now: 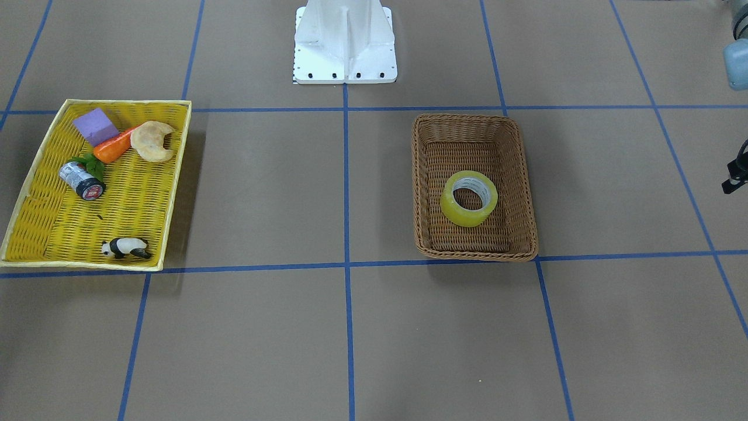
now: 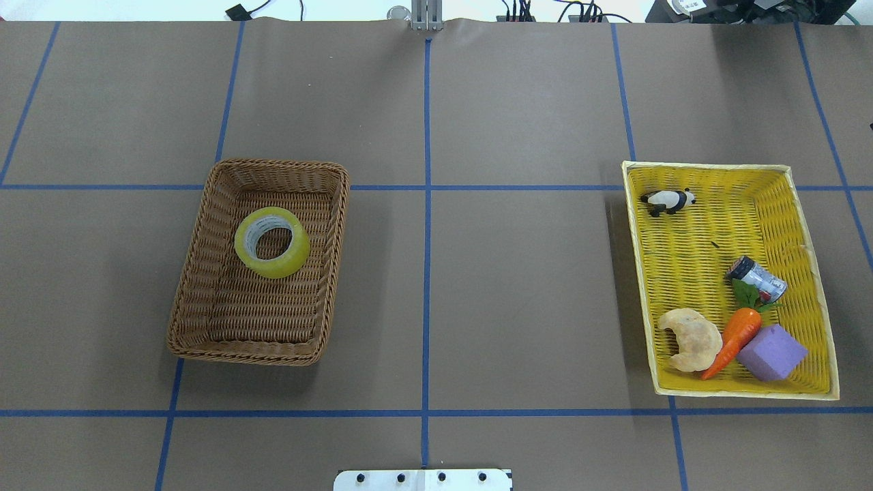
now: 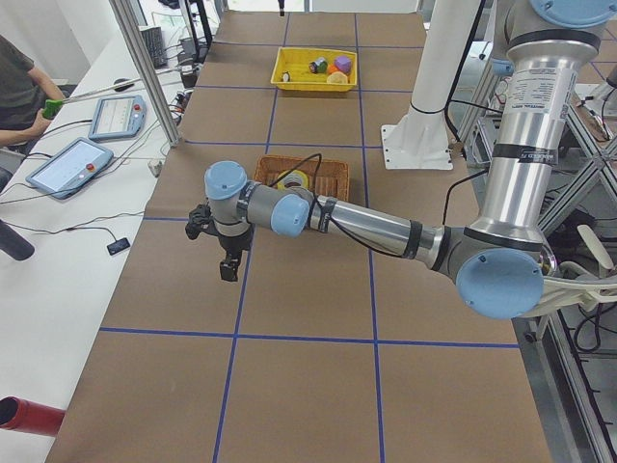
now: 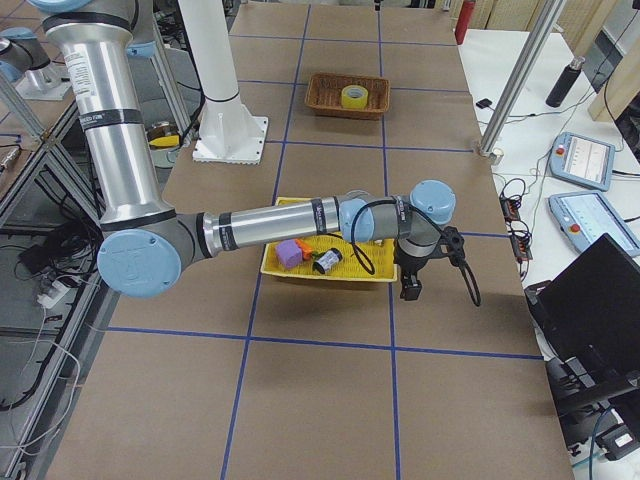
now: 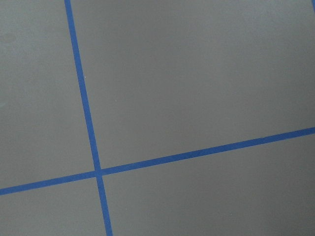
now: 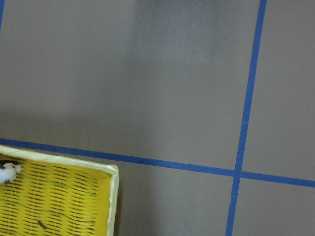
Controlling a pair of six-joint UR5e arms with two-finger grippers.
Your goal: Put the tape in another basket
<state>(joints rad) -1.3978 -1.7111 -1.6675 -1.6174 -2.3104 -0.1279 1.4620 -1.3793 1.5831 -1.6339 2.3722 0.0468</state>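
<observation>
The tape (image 1: 461,215), a yellow-green roll with a whitish core, lies flat inside the brown wicker basket (image 1: 476,254). Both also show in the overhead view, the tape (image 2: 276,268) in the far half of the basket (image 2: 242,354). My left gripper (image 3: 228,265) hangs over bare table well to the basket's left-end side. My right gripper (image 4: 410,285) hangs over bare table just past the yellow tray's corner. I cannot tell whether either is open or shut. The left wrist view shows only table and blue lines.
The shallow yellow tray (image 2: 689,273) on my right side holds a silver can (image 2: 756,278), a carrot (image 2: 733,337), a purple block (image 2: 771,352), a croissant (image 2: 692,339) and a toy panda (image 2: 668,201). The white stand is at the middle of the near edge. Operators' tablets lie beyond the far edge.
</observation>
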